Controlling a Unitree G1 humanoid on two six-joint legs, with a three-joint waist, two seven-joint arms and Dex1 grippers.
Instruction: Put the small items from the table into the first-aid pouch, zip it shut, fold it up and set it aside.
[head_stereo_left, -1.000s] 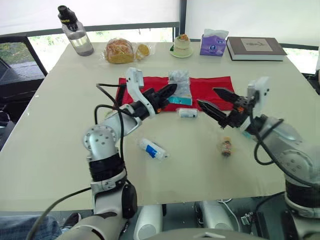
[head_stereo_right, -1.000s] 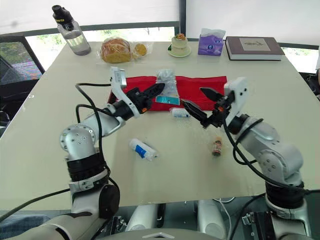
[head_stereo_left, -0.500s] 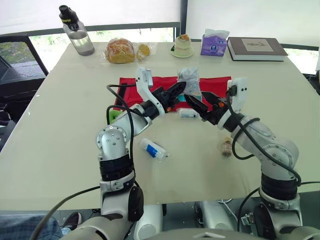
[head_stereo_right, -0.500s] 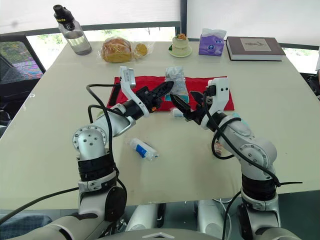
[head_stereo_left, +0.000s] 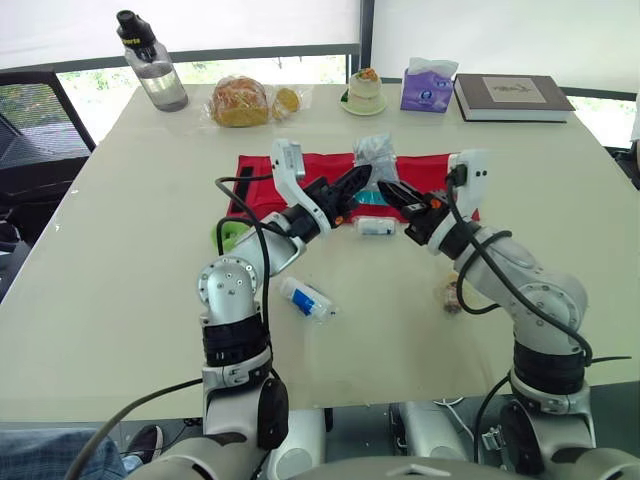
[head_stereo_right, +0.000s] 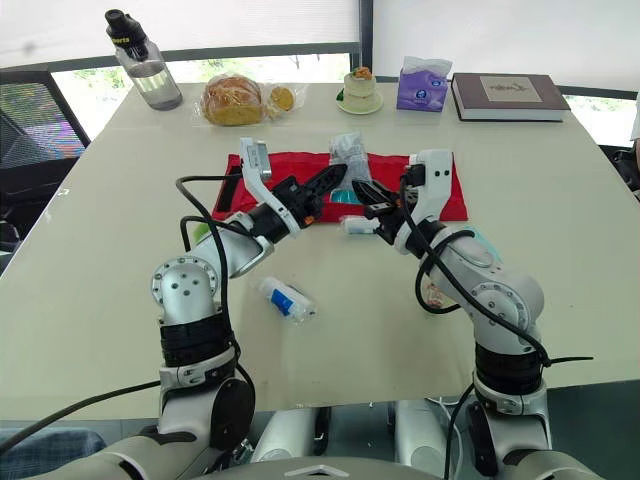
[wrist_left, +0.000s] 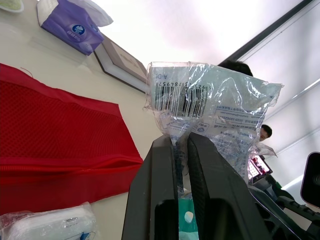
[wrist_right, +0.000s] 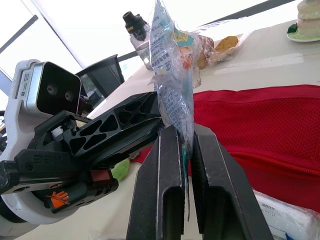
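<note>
Barely begun: left hand (head_stereo_left: 356, 181) and right hand (head_stereo_left: 390, 190) both pinch one packet (head_stereo_left: 378, 156) near the pouch (head_stereo_left: 440, 170); roll (head_stereo_left: 376, 227), tube (head_stereo_left: 306, 298) and bottle (head_stereo_left: 453, 294) lie unpacked on the surface (head_stereo_left: 120, 250).

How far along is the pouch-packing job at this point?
Nothing looks packed yet: the red pouch lies flat, unfolded. In hand: the left gripper and right gripper both pinch a clear packet above it. Left: the white roll, tube and small bottle lie on the table; then zipping, folding, setting aside.
</note>
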